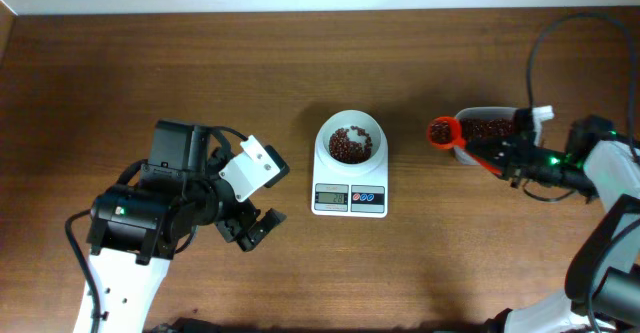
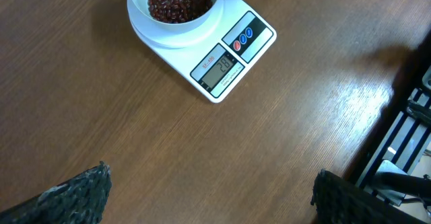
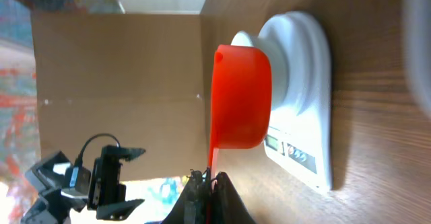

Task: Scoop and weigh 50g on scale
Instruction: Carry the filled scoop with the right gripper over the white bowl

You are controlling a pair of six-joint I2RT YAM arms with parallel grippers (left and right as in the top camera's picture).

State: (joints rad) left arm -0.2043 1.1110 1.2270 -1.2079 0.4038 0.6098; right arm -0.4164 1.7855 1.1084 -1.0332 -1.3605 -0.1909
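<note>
Tabletop (image 1: 100, 73) of brown wood lies bare around the left hand (image 1: 250, 230), which hangs nearest the robot with its fingers spread wide and nothing between them. Past it sits the small white digital kitchen scale (image 1: 349, 199), and in its round white bowl top (image 1: 376, 131) lies a shallow heap of small dark red-brown beans (image 1: 349, 149). Such grains look light, hard and quick to roll. No pinch would carry them, so they likely travel only in a cup kept level. The scale seems light enough to slide if its bowl is knocked.

To the right, the right hand (image 3: 210, 187) is pressed together on the thin handle of the orange-red plastic measuring scoop (image 1: 443, 131), the sensible place to hold it. The scoop's cup hovers between the scale and the clear rectangular plastic tub (image 1: 480, 111) of more beans, just beside the tub's end. Its inside looks dark, probably a load. Open wood separates cup and bowl, a free path, though the bowl's rim is narrow and a fast tilt could scatter grains. Farthest off, the tabletop's back edge meets a pale wall, well apart from everything.
</note>
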